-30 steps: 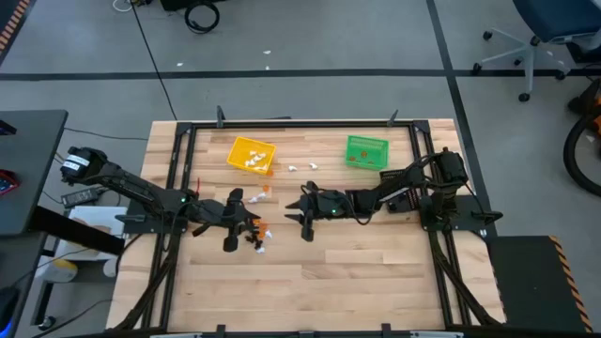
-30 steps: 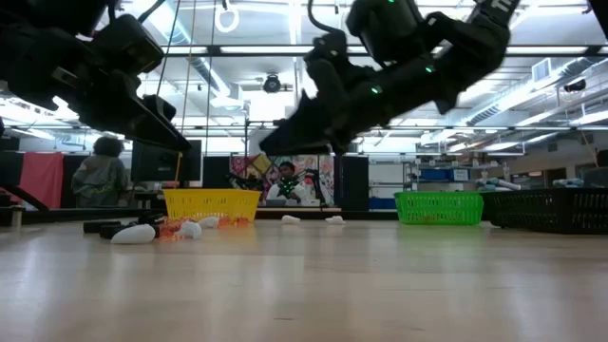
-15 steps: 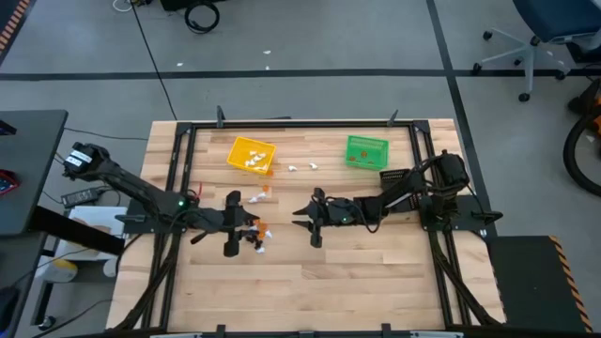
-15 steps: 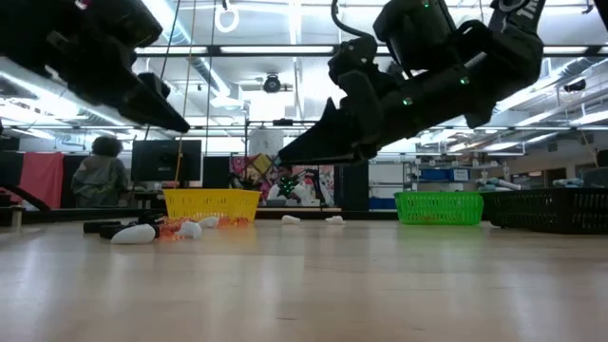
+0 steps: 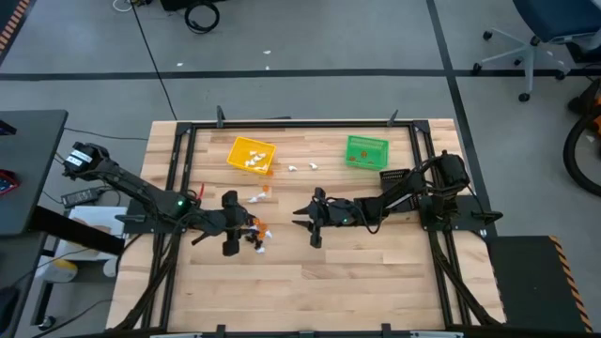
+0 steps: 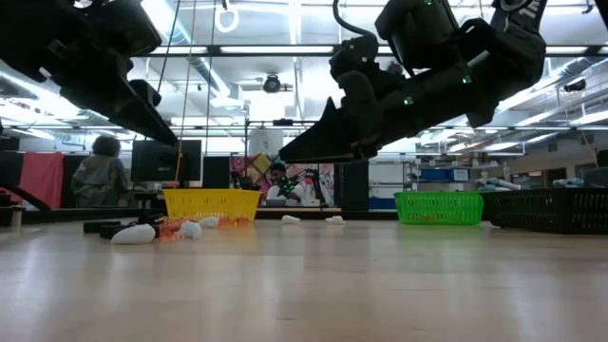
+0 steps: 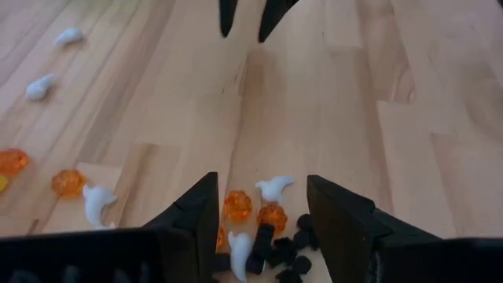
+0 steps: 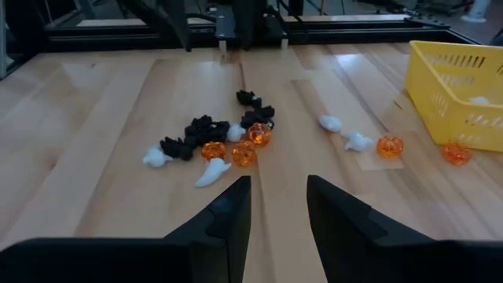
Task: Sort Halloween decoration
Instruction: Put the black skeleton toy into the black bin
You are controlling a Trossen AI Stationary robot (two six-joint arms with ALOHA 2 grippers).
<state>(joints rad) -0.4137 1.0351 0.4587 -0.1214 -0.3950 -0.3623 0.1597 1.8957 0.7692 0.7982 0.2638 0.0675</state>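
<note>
Overhead, the left gripper (image 5: pixel 242 226) hangs over a small heap of Halloween decoration (image 5: pixel 258 237) near the middle of the bench (image 5: pixel 376 282), somewhat toward its left edge. The right gripper (image 5: pixel 302 220) faces it from just past the heap. A yellow bin (image 5: pixel 252 155) and a green bin (image 5: pixel 365 150) stand near the far edge, with a few white trinkets (image 5: pixel 302 167) loose between them.

From bench height, both arms hang clear of the wood; white pieces (image 6: pixel 134 234) lie before the yellow bin (image 6: pixel 211 202), and the green bin (image 6: pixel 439 206) stands well apart.

Past the left wrist, the fingers (image 7: pixel 194 218) stand partly apart, empty, framing orange pumpkins (image 7: pixel 238 205), a white ghost (image 7: pixel 274 188) and black bits (image 7: pixel 271 251). More ghosts (image 7: pixel 95 203) and pumpkins (image 7: pixel 68 182) lie scattered beside.

Past the right wrist, the fingers (image 8: pixel 228 211) stand partly apart, holding nothing, aimed at the same heap (image 8: pixel 220 141); a ghost (image 8: pixel 212 174) lies nearest.

These trinkets look like hard, light, smooth pieces, likely to skid or pop out of a pinch. Being tiny and packed touching, one probably needs taking across its widest part with the fingertips low to the wood, starting from an outlying piece, not the cluster's centre.
</note>
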